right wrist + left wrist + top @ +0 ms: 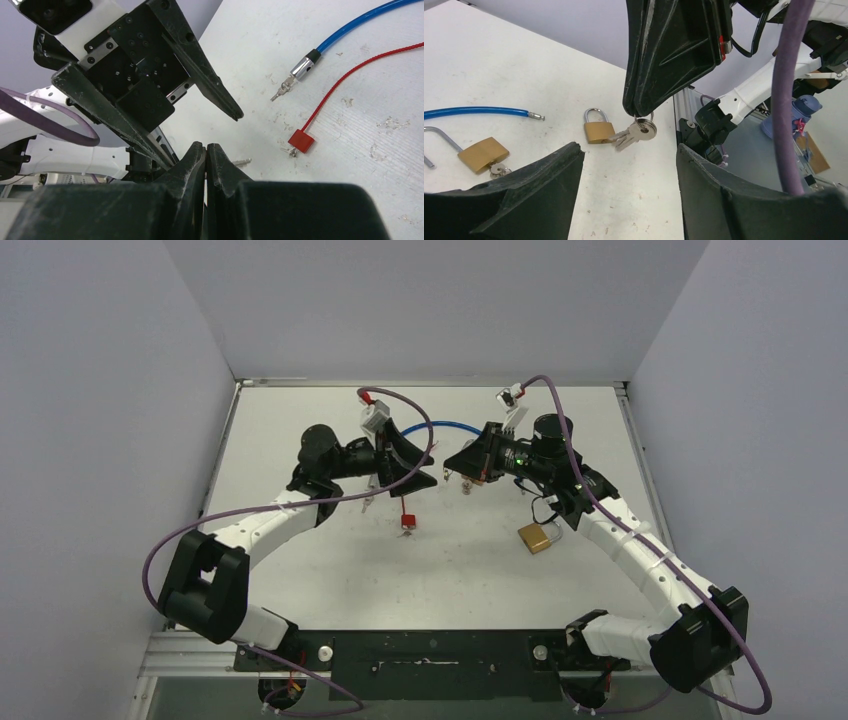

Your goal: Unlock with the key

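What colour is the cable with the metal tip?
The cable is blue, clearest in the right wrist view.

The white table (450, 580) was scuffed and flecked with small specks. A blue cable (474, 111) lay on it, ending in a metal tip (536, 116). Beside the cable ran a thin red cord (360, 75), ending in a red tag (301, 141) on the cable's near side. A long-shackled padlock (483, 154) of brass lay flat just beside the cable, near its tip, with what looked like a key (499, 170) at its base. A small padlock (598, 131), also brass, lay past the cable's tip and well apart from it. A small metal pin (242, 161) lay farther from the cable than the tag.
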Controlling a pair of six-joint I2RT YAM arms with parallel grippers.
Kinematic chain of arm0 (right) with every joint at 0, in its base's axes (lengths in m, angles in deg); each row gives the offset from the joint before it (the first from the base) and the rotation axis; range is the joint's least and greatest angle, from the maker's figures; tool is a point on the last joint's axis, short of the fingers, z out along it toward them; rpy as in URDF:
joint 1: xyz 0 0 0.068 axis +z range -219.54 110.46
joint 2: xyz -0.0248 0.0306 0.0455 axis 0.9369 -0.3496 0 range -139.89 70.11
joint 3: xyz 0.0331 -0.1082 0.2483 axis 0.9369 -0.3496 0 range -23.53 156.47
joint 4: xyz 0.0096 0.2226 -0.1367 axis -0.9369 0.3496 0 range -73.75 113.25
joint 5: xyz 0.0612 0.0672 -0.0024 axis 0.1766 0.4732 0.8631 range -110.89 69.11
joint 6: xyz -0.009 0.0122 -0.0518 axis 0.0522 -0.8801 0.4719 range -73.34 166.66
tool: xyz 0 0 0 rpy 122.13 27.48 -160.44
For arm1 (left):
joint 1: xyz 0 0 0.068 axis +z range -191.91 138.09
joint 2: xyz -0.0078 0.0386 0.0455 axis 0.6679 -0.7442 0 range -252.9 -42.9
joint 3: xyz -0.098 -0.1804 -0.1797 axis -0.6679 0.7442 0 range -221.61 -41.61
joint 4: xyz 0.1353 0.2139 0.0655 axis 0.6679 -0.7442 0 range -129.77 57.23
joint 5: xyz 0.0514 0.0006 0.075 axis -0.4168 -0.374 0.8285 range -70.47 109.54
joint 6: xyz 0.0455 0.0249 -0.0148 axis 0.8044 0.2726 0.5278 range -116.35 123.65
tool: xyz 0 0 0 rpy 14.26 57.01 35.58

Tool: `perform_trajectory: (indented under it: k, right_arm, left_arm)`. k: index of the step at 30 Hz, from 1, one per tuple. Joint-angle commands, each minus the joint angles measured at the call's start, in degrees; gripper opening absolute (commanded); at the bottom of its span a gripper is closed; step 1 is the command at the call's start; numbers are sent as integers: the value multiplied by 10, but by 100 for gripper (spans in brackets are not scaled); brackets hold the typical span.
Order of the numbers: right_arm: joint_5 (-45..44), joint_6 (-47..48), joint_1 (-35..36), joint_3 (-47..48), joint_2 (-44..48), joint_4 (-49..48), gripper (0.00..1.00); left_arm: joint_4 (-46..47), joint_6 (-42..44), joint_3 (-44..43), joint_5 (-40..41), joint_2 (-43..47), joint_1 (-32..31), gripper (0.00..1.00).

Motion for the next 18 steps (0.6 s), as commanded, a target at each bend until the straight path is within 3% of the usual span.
perform_trajectory:
  k: [1,7,13,18]
  right_arm:
    - [25,-11,2,23,8,-28,0]
    - [21,-14,5,26,5,-19,0]
    - [18,-18,6,29,12,-14,0]
    - [22,-18,5,27,10,-11,0]
  left_arm:
    - [-10,35,-11,29,4,-26,67]
    - [59,-12,-26,-13,-22,-49,64]
    - [66,-24,-25,-9,-25,-51,35]
    - [75,-33,-38,2,-31,-57,34]
